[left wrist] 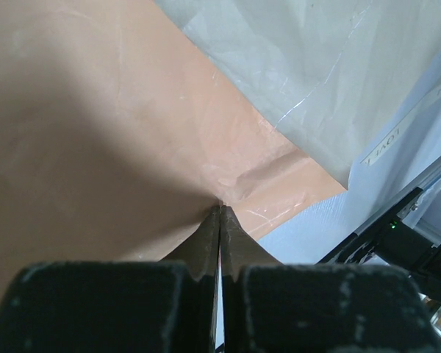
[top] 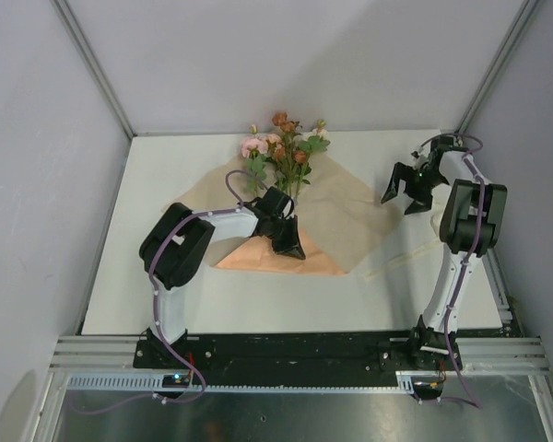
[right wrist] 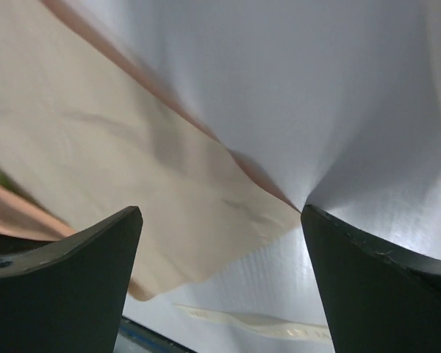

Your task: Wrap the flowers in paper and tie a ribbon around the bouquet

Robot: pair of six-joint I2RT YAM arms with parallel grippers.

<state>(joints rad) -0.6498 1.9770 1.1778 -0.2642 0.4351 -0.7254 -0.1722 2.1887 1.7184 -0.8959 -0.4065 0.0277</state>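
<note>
Even overhead light; shadow across paper point(left wrist: 81, 169); near foreground blurred.

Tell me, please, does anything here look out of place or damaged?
Only the paper: its near corner is folded over, showing a brighter orange side, and creases meet at the shut left gripper pinching it. The flowers lie on the sheet and look undamaged. Nothing is spilled.

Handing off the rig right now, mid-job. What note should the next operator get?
Left gripper shut, pinching the paper at its near corner.
Right gripper open, empty, by the paper's right corner.
Flowers lie on the paper, blooms toward the far edge.
Ribbon loose on the table, right of the paper.
Done: flowers placed on paper. Left: wrap, then tie ribbon.
</note>
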